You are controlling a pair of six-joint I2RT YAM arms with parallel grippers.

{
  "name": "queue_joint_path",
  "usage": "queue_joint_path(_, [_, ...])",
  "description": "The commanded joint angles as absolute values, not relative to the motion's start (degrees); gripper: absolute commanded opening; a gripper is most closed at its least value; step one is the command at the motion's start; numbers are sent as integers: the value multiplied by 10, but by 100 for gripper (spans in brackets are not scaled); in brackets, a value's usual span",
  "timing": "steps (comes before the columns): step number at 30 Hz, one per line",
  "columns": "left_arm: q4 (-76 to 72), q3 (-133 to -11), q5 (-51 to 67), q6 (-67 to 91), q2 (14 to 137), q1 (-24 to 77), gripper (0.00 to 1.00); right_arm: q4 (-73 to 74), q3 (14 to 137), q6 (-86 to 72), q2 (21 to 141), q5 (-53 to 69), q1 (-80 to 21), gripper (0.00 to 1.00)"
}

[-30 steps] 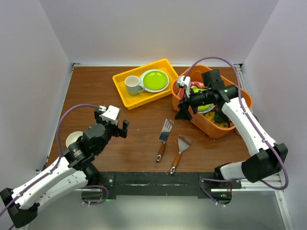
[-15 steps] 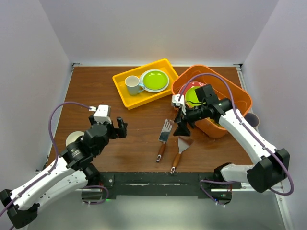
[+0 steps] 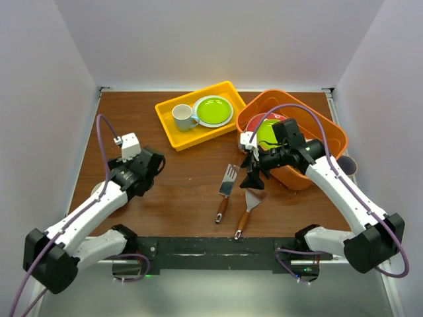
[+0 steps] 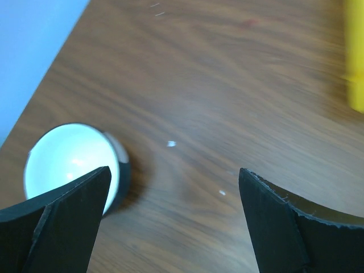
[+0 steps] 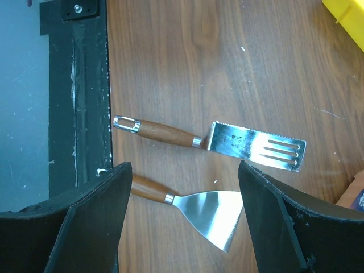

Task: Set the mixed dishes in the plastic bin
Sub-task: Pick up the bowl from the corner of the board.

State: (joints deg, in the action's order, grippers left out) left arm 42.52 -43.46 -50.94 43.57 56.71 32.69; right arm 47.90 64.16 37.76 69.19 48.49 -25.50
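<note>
Hovering over spatulas (image 5: 227,142), right gripper (image 5: 185,219) spread, empty; left gripper (image 4: 170,219) spread near mug (image 4: 71,159)

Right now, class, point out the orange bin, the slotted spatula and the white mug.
orange bin (image 3: 295,180), top external view, near outer wall.
slotted spatula (image 5: 253,145), right wrist view, middle of the blade.
white mug (image 3: 182,115), top external view, its open mouth.

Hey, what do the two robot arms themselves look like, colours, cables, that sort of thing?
The left arm and right arm have white shells with black joints. A purple cable loops along each. Each wrist carries a small white box, and the jaws are broad, matte black wedges.
</note>
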Motion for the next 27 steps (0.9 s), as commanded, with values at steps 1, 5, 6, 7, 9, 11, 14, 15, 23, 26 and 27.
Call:
queue_joint_path(1, [437, -450, -527, 512, 611, 244, 99, 456, 635, 387, 676, 477, -256, 80])
queue_joint_path(5, [483, -459, -546, 589, 691, 182, 95, 456, 635, 385, 679, 475, -256, 80])
queue_joint_path(6, [496, -462, -549, 623, 707, 177, 95, 455, 635, 385, 680, 475, -256, 80])
queue_joint_path(7, [511, -465, -552, 635, 724, 171, 93, 455, 635, 384, 680, 475, -256, 80])
queue_joint_path(9, [510, -464, -551, 649, 762, 159, 86, 457, 635, 385, 680, 475, -257, 80])
queue_joint_path(11, [509, -472, -544, 652, 786, 153, 83, 457, 635, 385, 678, 475, -257, 80])
queue_joint_path(14, [474, -459, -516, 646, 792, 143, 81, 457, 635, 385, 674, 474, -256, 80])
queue_joint_path(15, [462, -454, -503, 636, 792, 138, 79, 458, 635, 386, 672, 474, -257, 80])
queue_joint_path(23, [422, -430, -446, 648, 809, 105, 44, 459, 635, 386, 662, 475, -256, 80])
queue_joint_path(26, [438, -435, -447, 668, 828, 95, 18, 461, 636, 385, 658, 476, -256, 80])
queue_joint_path(27, [452, -443, -453, 673, 836, 94, 14, 461, 637, 385, 657, 476, -257, 80])
